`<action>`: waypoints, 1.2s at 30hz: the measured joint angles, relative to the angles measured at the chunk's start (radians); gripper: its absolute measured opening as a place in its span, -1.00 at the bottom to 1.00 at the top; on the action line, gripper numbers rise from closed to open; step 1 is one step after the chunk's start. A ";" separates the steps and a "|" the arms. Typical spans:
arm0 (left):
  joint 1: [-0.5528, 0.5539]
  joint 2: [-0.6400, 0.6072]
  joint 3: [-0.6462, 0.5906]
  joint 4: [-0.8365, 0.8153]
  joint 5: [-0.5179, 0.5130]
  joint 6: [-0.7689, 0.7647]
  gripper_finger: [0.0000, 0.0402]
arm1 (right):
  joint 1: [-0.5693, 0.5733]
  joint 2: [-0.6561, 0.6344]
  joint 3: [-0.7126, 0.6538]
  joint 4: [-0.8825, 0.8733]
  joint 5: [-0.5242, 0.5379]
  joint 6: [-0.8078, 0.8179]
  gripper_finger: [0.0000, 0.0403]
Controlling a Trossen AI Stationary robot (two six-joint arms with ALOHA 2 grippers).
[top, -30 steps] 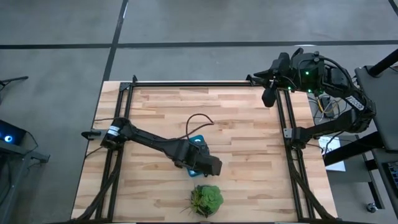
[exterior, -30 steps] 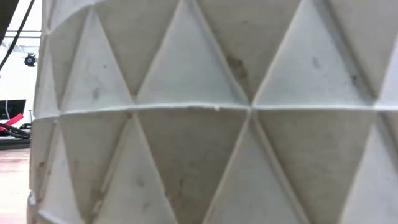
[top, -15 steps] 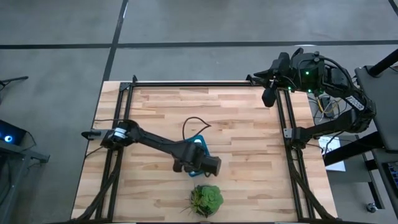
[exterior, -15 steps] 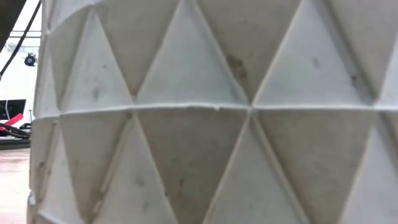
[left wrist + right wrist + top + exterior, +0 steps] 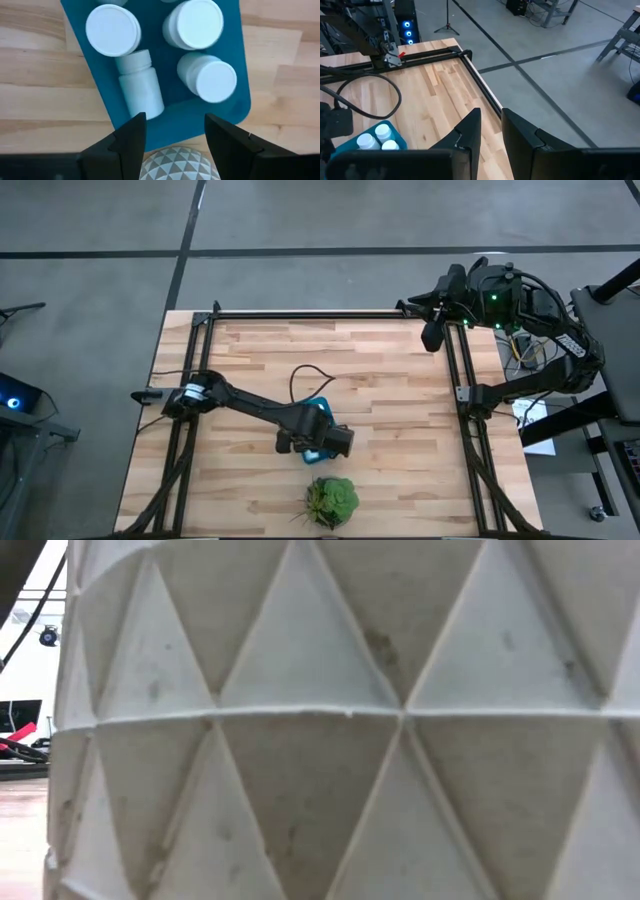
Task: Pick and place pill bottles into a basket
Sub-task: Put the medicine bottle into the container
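We see the left hand (image 5: 171, 131) with its fingers apart and nothing between them, poised over the near end of the teal basket (image 5: 230, 107). Inside the basket the pill bottles (image 5: 200, 22) sit: three upright and one lying on its side (image 5: 140, 90). The basket rests mid-table (image 5: 400, 380), just beside the green plant (image 5: 331, 500). The right hand (image 5: 490, 131) is closed and empty, parked at the table's far right corner.

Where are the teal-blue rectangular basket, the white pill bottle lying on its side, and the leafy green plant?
Teal-blue rectangular basket (image 5: 235, 107): left wrist view, bare floor near its rounded corner.
White pill bottle lying on its side (image 5: 141, 89): left wrist view, middle of its body.
Leafy green plant (image 5: 332, 500): high view, centre of the leaves.
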 joint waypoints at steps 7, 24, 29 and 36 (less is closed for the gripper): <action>0.003 0.000 -0.011 0.000 0.007 -0.045 -0.09 | 0.000 0.000 0.000 0.000 0.000 0.001 -0.66; 0.006 -0.001 -0.102 0.074 0.065 -0.070 -0.09 | 0.000 0.000 0.000 0.000 0.000 0.002 -0.66; 0.006 -0.001 -0.129 0.075 0.080 -0.070 -0.09 | 0.000 0.000 0.000 0.000 0.000 0.001 -0.66; 0.006 -0.001 -0.155 0.079 0.096 -0.078 -0.09 | 0.000 0.000 0.000 0.000 0.000 0.001 -0.66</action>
